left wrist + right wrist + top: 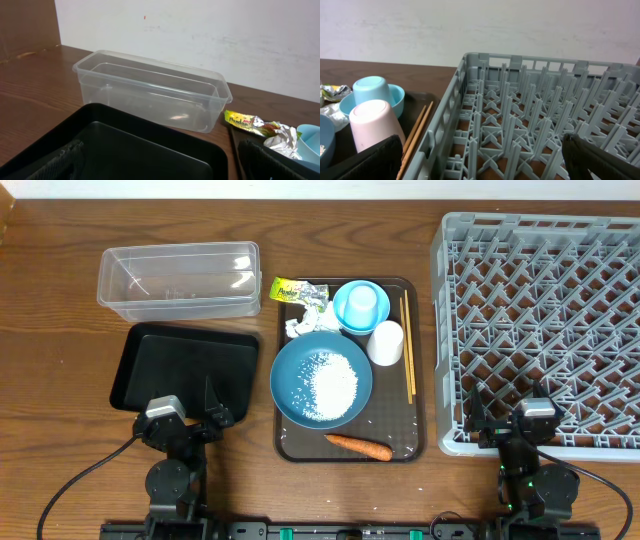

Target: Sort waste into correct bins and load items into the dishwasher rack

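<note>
On the brown serving tray, the large blue dish (290, 375) holds white rice (330, 385). A carrot (358, 446) lies in front of it. The tissue (303, 320) and the wrapper (297, 290) lie behind it. A light-blue cup (361, 303) stands upside down in the small bowl (345, 316). The white-pinkish cup (385, 342) and the chopsticks (408, 345) are to the right. The clear box (175, 280), the black tray (185, 365) and the grey rack (545, 320) hold nothing. My left gripper (190, 412) is open over the black tray's near edge (165, 170). My right gripper (515, 418) is open over the rack's near left corner (485, 167).
The brown serving tray (418, 442) lies between the black tray and the rack. The rack's raised side (445, 130) stands close to the chopsticks (417, 130). The clear box (150, 90) stands behind the black tray (150, 145). A wall lies beyond the table's far edge.
</note>
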Motion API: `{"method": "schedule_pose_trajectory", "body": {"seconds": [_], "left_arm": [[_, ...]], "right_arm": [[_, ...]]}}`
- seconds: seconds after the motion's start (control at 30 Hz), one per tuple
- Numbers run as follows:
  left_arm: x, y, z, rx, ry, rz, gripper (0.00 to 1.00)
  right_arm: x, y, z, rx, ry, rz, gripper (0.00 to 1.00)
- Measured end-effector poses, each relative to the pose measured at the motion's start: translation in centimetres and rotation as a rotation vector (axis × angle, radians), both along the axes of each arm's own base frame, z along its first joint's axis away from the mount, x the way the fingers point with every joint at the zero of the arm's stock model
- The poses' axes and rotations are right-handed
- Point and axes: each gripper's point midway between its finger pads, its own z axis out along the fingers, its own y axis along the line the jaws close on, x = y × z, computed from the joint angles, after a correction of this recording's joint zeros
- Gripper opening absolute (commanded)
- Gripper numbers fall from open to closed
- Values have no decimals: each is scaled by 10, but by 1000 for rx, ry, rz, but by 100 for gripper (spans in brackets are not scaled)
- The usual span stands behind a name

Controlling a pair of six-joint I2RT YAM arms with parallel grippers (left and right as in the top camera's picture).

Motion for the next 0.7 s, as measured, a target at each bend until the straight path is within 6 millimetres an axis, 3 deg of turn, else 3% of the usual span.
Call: {"method": "schedule_pose_trajectory", "body": {"seconds": [0.17, 0.47, 0.7], "left_arm": [[0, 0, 0, -8, -2, 1, 99], [2, -12, 0, -230, -32, -52, 99], [-1, -63, 0, -542, 5, -314, 99]], "right_arm": [[0, 0, 0, 0, 0, 0, 99], [0, 0, 0, 0, 0, 0, 99], [0, 0, 0, 0, 0, 0, 99]]}}
